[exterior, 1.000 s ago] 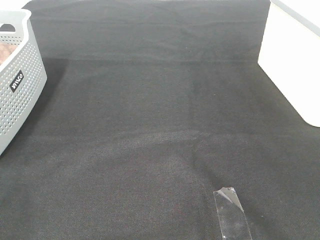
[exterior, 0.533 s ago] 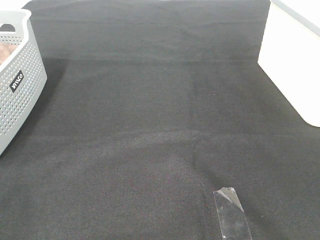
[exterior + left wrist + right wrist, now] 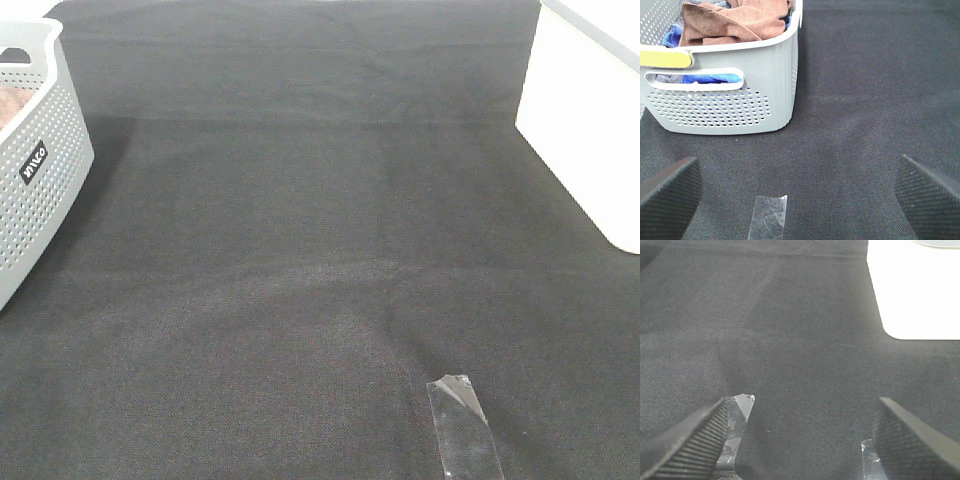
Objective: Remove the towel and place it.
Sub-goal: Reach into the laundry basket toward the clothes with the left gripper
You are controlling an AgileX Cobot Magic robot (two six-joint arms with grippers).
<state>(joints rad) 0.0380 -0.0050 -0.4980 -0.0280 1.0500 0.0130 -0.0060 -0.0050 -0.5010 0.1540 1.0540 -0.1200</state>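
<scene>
The brown towel [image 3: 732, 22] lies crumpled on top of other cloths inside a grey perforated basket [image 3: 725, 107]. In the high view only the basket [image 3: 35, 170] shows at the left edge, with a sliver of brown [image 3: 8, 105] inside. My left gripper [image 3: 800, 195] is open and empty, high over the black cloth a little short of the basket. My right gripper [image 3: 800, 435] is open and empty over the black cloth. Neither gripper shows in the high view.
A black cloth [image 3: 320, 250] covers the table. A white box [image 3: 590, 130] stands at the right, also in the right wrist view [image 3: 915, 290]. Strips of clear tape [image 3: 462, 430] lie on the cloth, one [image 3: 770, 217] near the left gripper, another [image 3: 737, 412] near the right. Blue cloth [image 3: 715, 78] shows through the basket handle.
</scene>
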